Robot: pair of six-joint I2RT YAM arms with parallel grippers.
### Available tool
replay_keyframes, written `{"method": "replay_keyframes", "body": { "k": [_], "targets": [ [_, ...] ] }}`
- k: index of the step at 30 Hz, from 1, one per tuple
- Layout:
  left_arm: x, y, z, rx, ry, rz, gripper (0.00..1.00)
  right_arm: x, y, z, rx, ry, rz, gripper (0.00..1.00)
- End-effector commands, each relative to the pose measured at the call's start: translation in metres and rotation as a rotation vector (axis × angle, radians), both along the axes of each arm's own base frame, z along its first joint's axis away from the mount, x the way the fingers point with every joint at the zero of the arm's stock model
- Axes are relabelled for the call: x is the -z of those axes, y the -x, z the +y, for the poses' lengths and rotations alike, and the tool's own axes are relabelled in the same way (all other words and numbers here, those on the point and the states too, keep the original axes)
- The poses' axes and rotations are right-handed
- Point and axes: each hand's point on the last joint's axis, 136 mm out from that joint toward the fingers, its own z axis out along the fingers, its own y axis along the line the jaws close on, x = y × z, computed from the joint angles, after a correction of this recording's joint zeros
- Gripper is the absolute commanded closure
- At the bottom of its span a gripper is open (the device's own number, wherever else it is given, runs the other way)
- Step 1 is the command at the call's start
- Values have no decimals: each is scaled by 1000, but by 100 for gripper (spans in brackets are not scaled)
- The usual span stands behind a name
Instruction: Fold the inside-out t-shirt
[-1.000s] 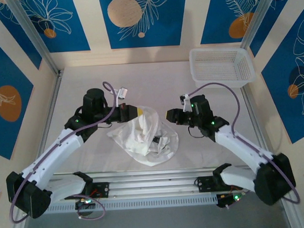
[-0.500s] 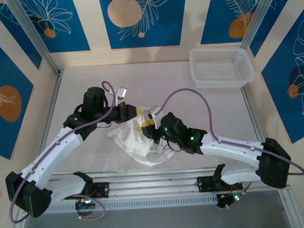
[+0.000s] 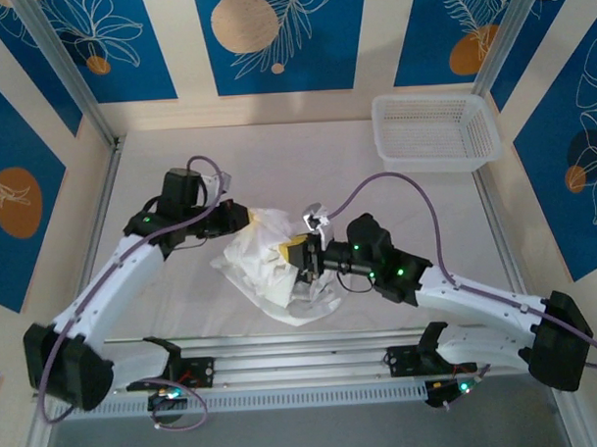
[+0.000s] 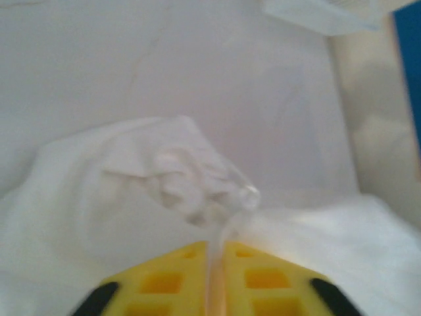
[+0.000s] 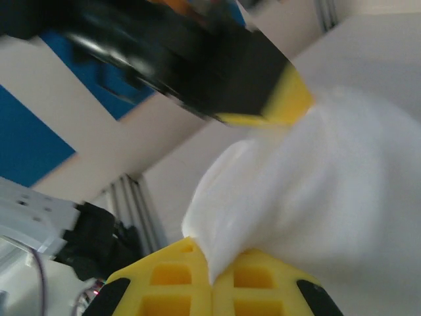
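The inside-out t-shirt (image 3: 266, 276) lies in a crumpled white heap on the table between the two arms. My left gripper (image 3: 245, 218) is at the heap's upper left. In the left wrist view its yellow fingers (image 4: 164, 280) stand almost together, with a thin strip of the t-shirt (image 4: 151, 178) pinched in the narrow slit of the left gripper (image 4: 216, 247). My right gripper (image 3: 298, 254) reaches in from the right over the heap. Its jaws are shut on a fold of the t-shirt (image 5: 329, 184), which rises out of the right gripper (image 5: 212, 255). The left gripper's yellow fingertips (image 5: 283, 105) show just beyond that fold.
A white mesh basket (image 3: 435, 130) stands at the back right corner. Aluminium rails (image 3: 303, 359) run along the near edge between the arm bases. Metal posts and blue patterned walls close in the table. Bare table lies behind the heap.
My right arm swung left from beside the heap onto it and closed on a fold. My left gripper drew back a little to the left, still at the cloth.
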Motion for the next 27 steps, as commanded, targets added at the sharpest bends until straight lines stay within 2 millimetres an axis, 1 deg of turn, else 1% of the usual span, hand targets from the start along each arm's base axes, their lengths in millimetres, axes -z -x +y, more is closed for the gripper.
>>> {"method": "replay_keyframes", "body": {
  "k": [1, 3, 4, 5, 7, 8, 10, 12, 13, 16, 18, 20, 21, 24, 26, 27],
  "targets": [
    [23, -17, 16, -54, -66, -17, 73, -30, 7, -9, -42, -144, 10, 100],
    [7, -14, 17, -57, -43, -59, 61, -28, -5, -19, 13, -160, 35, 100],
    [-4, -10, 20, -63, -44, -85, 56, -24, -11, -24, 40, -159, 52, 100],
    [-12, -6, 24, -74, -48, -99, 53, -22, -14, -27, 58, -157, 68, 100],
    [-33, 10, 30, -94, -22, -123, 49, -15, -21, -33, 94, -148, 94, 100],
    [-41, 19, 29, -95, 12, -127, 47, -13, -23, -34, 106, -145, 100, 100],
    [-59, 40, 21, -83, 140, -120, 46, -8, -27, -38, 139, -134, 113, 100],
    [-68, 57, 7, -53, 264, -93, 46, -6, -30, -39, 154, -136, 119, 100],
    [-69, 64, 1, -42, 307, -77, 47, -5, -31, -39, 161, -136, 122, 100],
    [-61, 79, -15, -13, 333, -41, 47, -5, -33, -38, 162, -137, 128, 100],
    [-59, 82, -28, 13, 350, -27, 47, -6, -33, -36, 154, -140, 135, 100],
    [-62, 83, -45, 60, 381, -19, 45, -8, -32, -34, 142, -139, 141, 100],
    [-61, 82, -55, 81, 389, -10, 43, -8, -31, -33, 136, -139, 145, 100],
    [-59, 77, -76, 122, 402, 4, 32, -10, -29, -31, 122, -136, 152, 100],
    [-63, 73, -87, 142, 423, -6, 25, -10, -27, -29, 112, -134, 157, 100],
    [-63, 70, -91, 144, 425, -6, 24, -10, -25, -29, 107, -133, 159, 100]
  ]
}}
